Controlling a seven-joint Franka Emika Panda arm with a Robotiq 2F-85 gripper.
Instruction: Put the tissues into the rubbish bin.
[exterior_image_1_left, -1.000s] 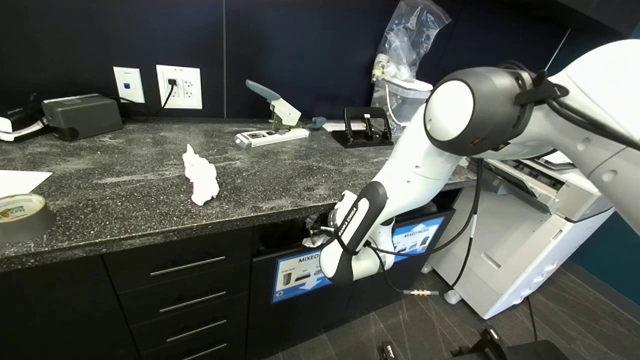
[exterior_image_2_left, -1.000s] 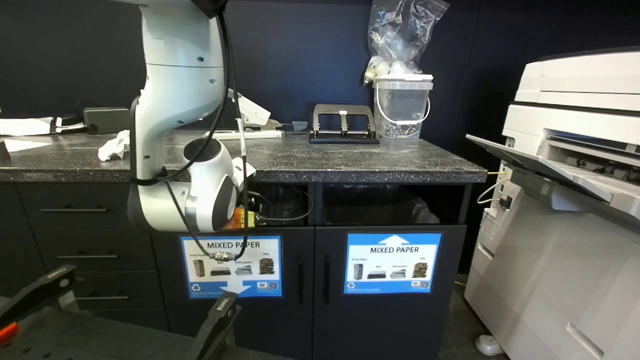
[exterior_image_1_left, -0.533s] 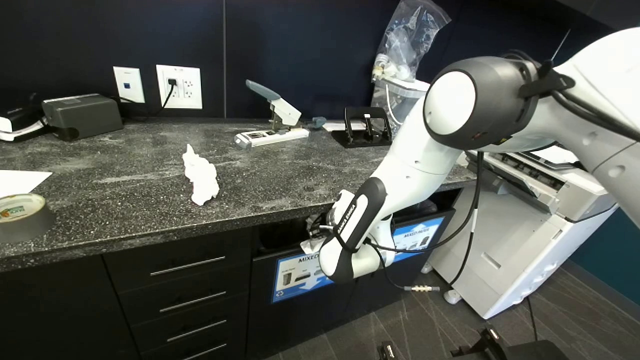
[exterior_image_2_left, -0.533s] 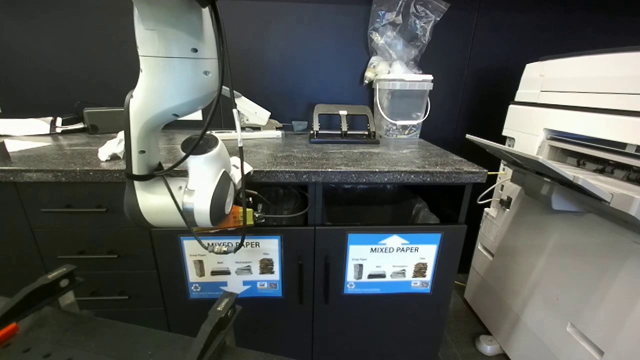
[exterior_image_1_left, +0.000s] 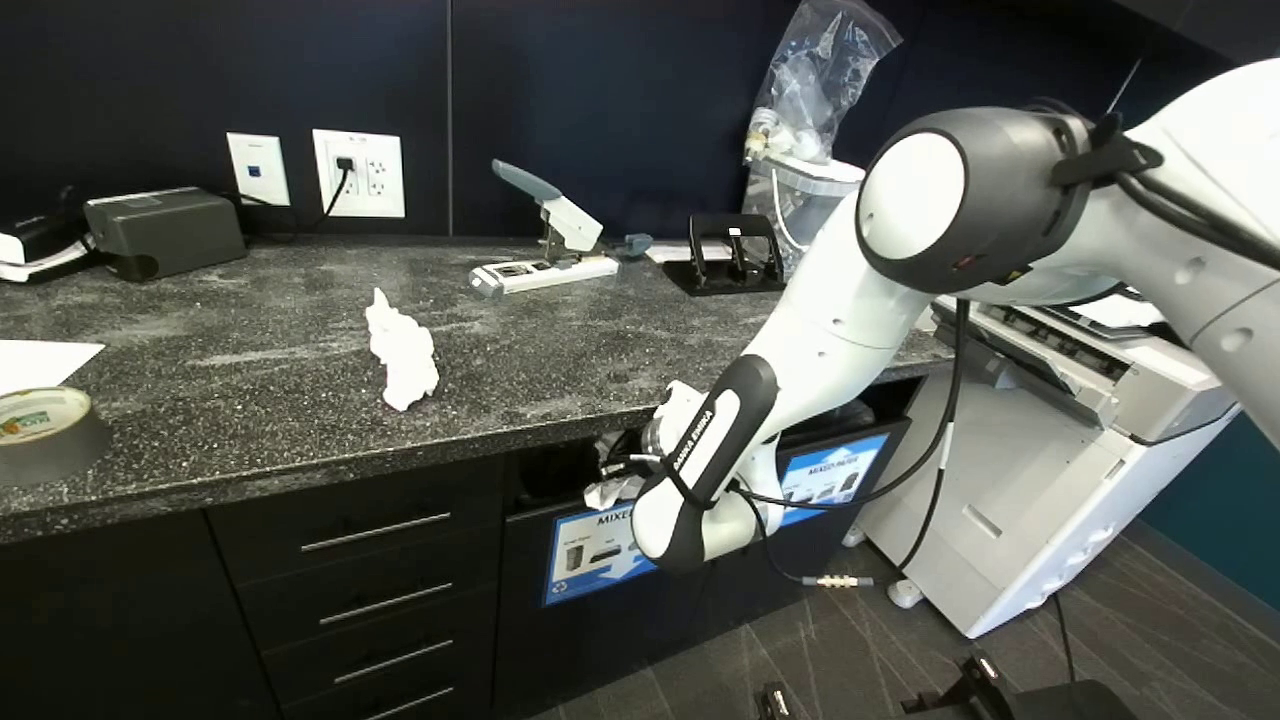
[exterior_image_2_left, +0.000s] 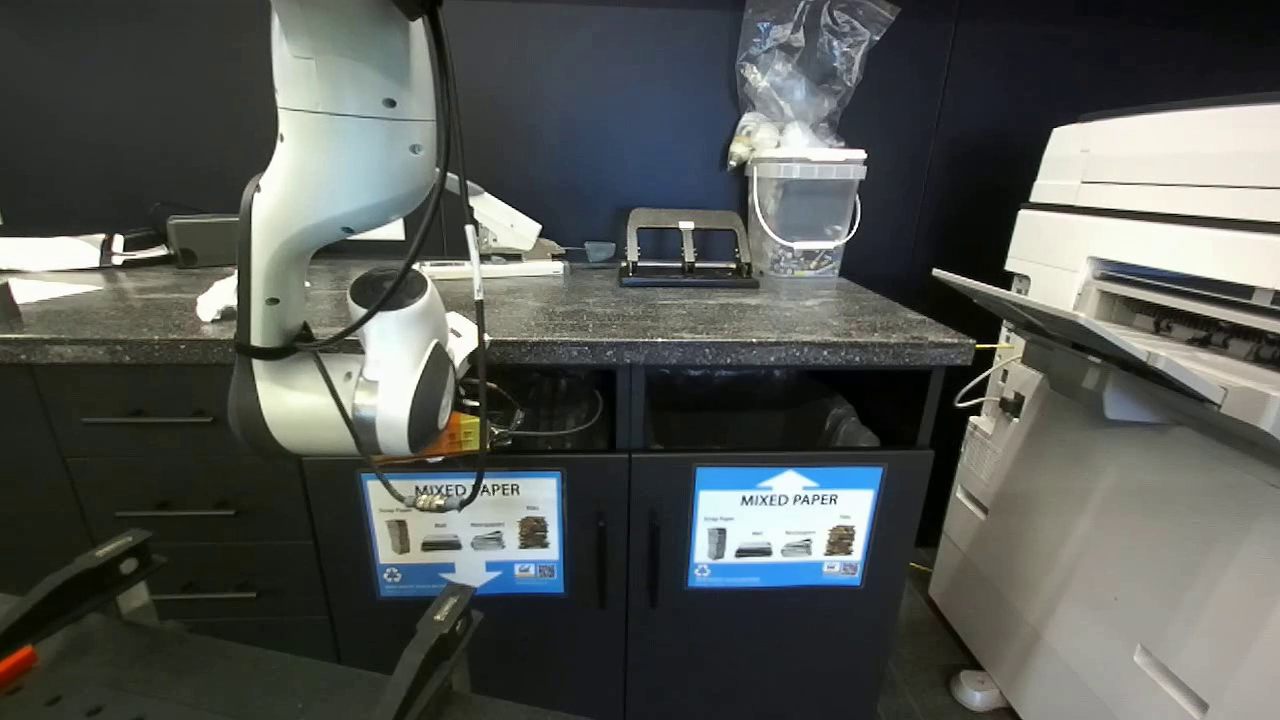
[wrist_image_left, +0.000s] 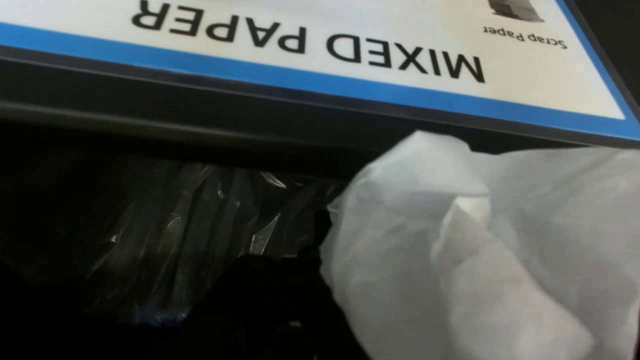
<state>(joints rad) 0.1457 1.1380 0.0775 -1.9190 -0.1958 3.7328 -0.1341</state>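
Note:
A crumpled white tissue (exterior_image_1_left: 402, 355) lies on the dark counter; it is partly behind the arm in an exterior view (exterior_image_2_left: 218, 298). Another white tissue (wrist_image_left: 425, 240) fills the right of the wrist view and shows in an exterior view (exterior_image_1_left: 612, 490) at the bin opening. My gripper (wrist_image_left: 320, 240) is a dark shape beside this tissue and is still closing on it; the tissue covers most of the fingers. The rubbish bin (exterior_image_2_left: 560, 405) is the left opening under the counter, with a clear plastic liner (wrist_image_left: 170, 240) inside. The gripper is at its mouth, above the door front.
The counter edge (exterior_image_1_left: 450, 447) runs just above the opening. A second bin opening (exterior_image_2_left: 740, 410) is to the right. A heavy stapler (exterior_image_1_left: 560, 250), hole punch (exterior_image_1_left: 735, 255), clear bucket (exterior_image_2_left: 805, 210) and tape roll (exterior_image_1_left: 45, 430) stand on the counter. A printer (exterior_image_2_left: 1120, 450) stands at right.
The gripper has shifted slightly to the left along the bin opening, and the tissue at it moved along. The tissue on the counter has not moved.

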